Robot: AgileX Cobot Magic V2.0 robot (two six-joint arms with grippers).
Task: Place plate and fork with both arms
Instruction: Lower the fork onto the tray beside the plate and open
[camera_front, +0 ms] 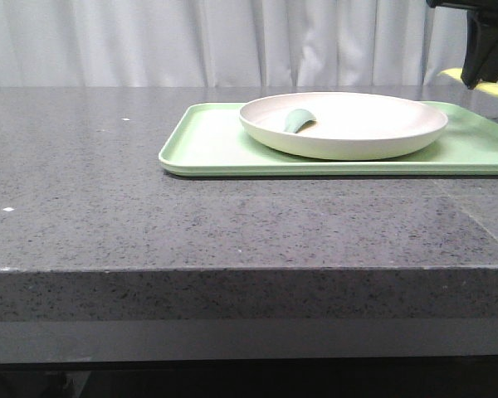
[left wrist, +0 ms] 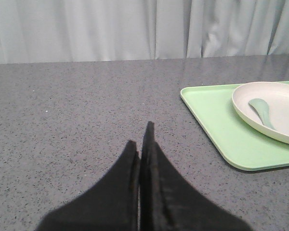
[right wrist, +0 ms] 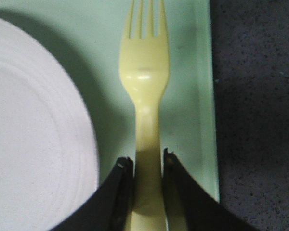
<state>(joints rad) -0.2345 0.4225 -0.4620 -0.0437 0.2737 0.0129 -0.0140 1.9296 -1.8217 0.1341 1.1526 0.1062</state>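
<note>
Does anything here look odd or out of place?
One thing: a small grey-green utensil already lies inside the plate on the green tray. The yellow fork looks intact, clamped straight in the right tool. Nothing is spilled.

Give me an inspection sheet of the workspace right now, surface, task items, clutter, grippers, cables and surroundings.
Surface: dark speckled stone table bearing a light green tray.
Job's things: plate sits on the tray; fork is gripped by its handle, above the tray beside the plate.
Clutter: small grey-green utensil lying in the plate.
Grippers: left gripper shut, empty, over bare table; right gripper shut on the fork.
Cables: nothing seen.
Surroundings: pale curtain behind the table.
</note>
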